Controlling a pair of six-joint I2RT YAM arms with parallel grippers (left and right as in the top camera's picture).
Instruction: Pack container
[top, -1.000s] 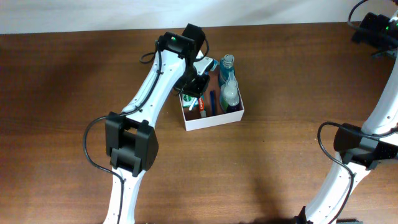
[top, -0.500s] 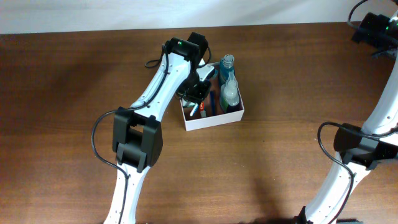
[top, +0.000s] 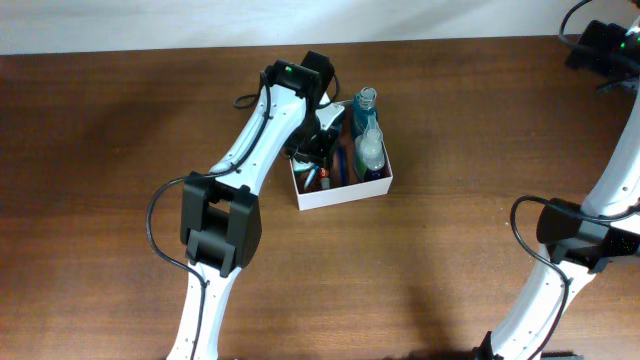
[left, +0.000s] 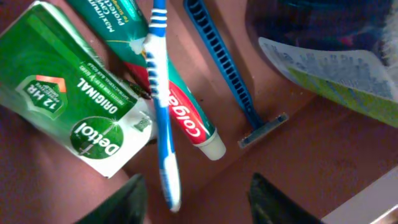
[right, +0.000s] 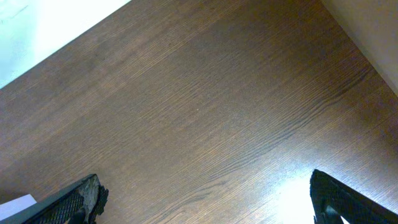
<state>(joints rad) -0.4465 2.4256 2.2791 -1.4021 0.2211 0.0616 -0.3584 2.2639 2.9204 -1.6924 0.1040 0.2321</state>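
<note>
2 dark fingertips (left: 132, 200) of the left gripper (left: 202, 202) stand spread apart at the lower edge of the left wrist view and grip nothing. The rounded handle end of a blue-and-white striped toothbrush (left: 163, 106) lies between them, clear of both. The toothbrush is a slim plastic stick resting across a red, green and white toothpaste tube (left: 189, 121) with a white cap. Beside these lies a flat green soap pack (left: 68, 106) of glossy printed wrap. A blue plastic razor (left: 227, 74) with a ribbed handle lies on the smooth pinkish-brown floor, near a labelled blue bottle (left: 323, 62). All sit inside the container (top: 345, 195), a square shallow box with thin white walls, placed on the far middle of the dark wood-grain table (top: 480, 130). The left arm reaches over the container's left half; 2 bottles occupy its right half. The right gripper (right: 205, 199) is spread wide above bare table, holding nothing.
</note>
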